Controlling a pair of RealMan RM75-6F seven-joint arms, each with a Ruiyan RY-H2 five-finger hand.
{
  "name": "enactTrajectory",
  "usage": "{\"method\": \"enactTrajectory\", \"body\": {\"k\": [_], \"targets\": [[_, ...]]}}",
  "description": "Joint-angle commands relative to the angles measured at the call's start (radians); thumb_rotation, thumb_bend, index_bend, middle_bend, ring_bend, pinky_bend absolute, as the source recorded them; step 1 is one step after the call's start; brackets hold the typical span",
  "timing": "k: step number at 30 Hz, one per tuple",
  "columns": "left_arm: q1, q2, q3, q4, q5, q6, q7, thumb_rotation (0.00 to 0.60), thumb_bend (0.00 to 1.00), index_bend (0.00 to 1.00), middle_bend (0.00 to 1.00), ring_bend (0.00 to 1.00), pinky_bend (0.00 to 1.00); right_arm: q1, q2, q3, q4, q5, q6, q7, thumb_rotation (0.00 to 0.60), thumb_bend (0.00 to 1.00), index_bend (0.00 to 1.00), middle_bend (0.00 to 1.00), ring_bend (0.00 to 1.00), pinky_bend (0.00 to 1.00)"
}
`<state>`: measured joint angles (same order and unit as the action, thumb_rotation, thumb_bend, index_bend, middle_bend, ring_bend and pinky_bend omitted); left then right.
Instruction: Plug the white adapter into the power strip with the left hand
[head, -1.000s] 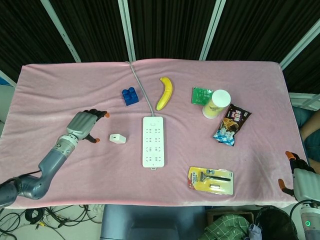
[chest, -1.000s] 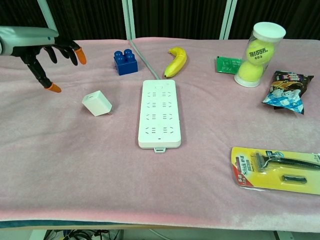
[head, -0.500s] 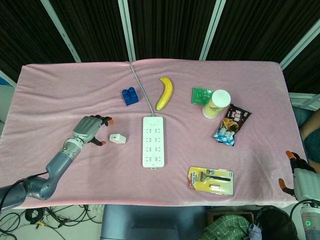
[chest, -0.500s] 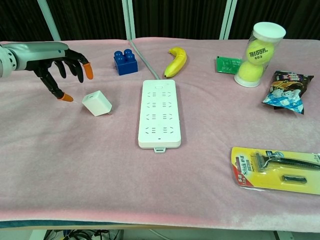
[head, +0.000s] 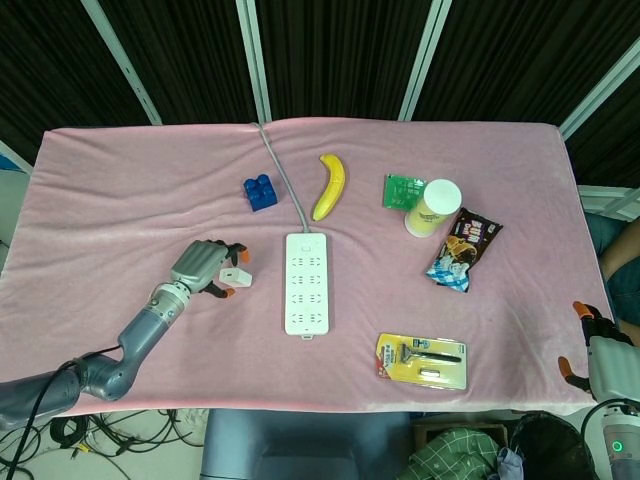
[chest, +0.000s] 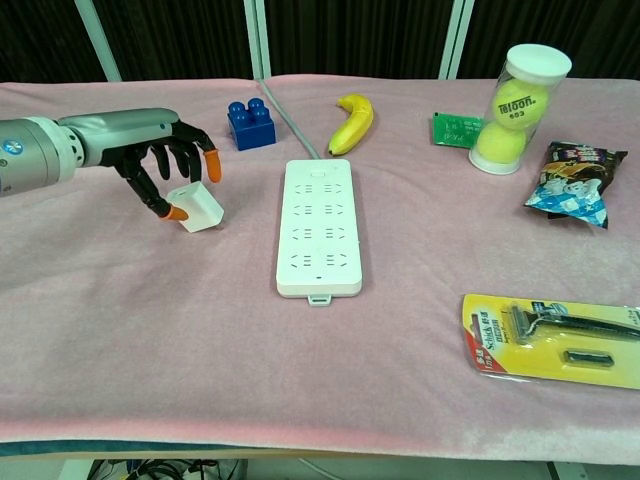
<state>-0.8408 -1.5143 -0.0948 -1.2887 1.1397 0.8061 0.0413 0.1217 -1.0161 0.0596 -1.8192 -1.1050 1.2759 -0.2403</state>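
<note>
The white adapter (head: 237, 276) (chest: 197, 206) lies on the pink cloth, left of the white power strip (head: 307, 283) (chest: 319, 226). My left hand (head: 205, 268) (chest: 165, 160) hovers over the adapter's left side with its fingers spread. The thumb tip is at the adapter's left edge and the other fingers arch above it; the adapter still rests on the cloth. The strip's sockets are all bare, and its grey cable (head: 280, 165) runs to the table's far edge. My right hand (head: 598, 352) stays at the table's near right corner, fingers apart, holding nothing.
A blue brick (head: 260, 192) and a banana (head: 331, 186) lie beyond the strip. A green board (head: 400, 189), a tennis ball tube (head: 432, 208) and a snack packet (head: 464, 249) sit to the right. A razor pack (head: 423, 361) lies near the front edge.
My left hand has moved right and lower, from well left of the adapter to directly over it, its thumb tip now at the adapter's edge. The adapter and right hand have not moved.
</note>
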Motion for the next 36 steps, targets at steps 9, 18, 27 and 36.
{"method": "enactTrajectory", "body": {"k": [9,18,27,36], "targets": [[0.007,-0.013,-0.015,0.025,-0.013,-0.008,0.035,0.600,0.21,0.34,0.46,0.33,0.38,0.002,0.000,0.000,-0.001,0.002,-0.002,-0.003,0.600,0.28,0.09,0.09,0.16,0.27],[0.011,-0.019,-0.016,0.032,0.023,-0.010,0.011,0.600,0.24,0.42,0.50,0.35,0.38,0.001,0.000,0.000,-0.002,0.004,0.000,-0.004,0.600,0.28,0.09,0.09,0.16,0.27],[0.014,-0.033,-0.021,0.063,0.015,-0.015,0.044,0.600,0.24,0.42,0.50,0.35,0.38,0.003,0.001,0.000,-0.004,0.007,-0.004,-0.003,0.600,0.28,0.09,0.09,0.16,0.27],[0.013,-0.043,-0.037,0.055,0.040,-0.005,0.024,0.600,0.33,0.48,0.56,0.39,0.41,0.003,0.002,0.001,-0.006,0.012,-0.006,-0.001,0.600,0.28,0.09,0.09,0.16,0.27]]}}
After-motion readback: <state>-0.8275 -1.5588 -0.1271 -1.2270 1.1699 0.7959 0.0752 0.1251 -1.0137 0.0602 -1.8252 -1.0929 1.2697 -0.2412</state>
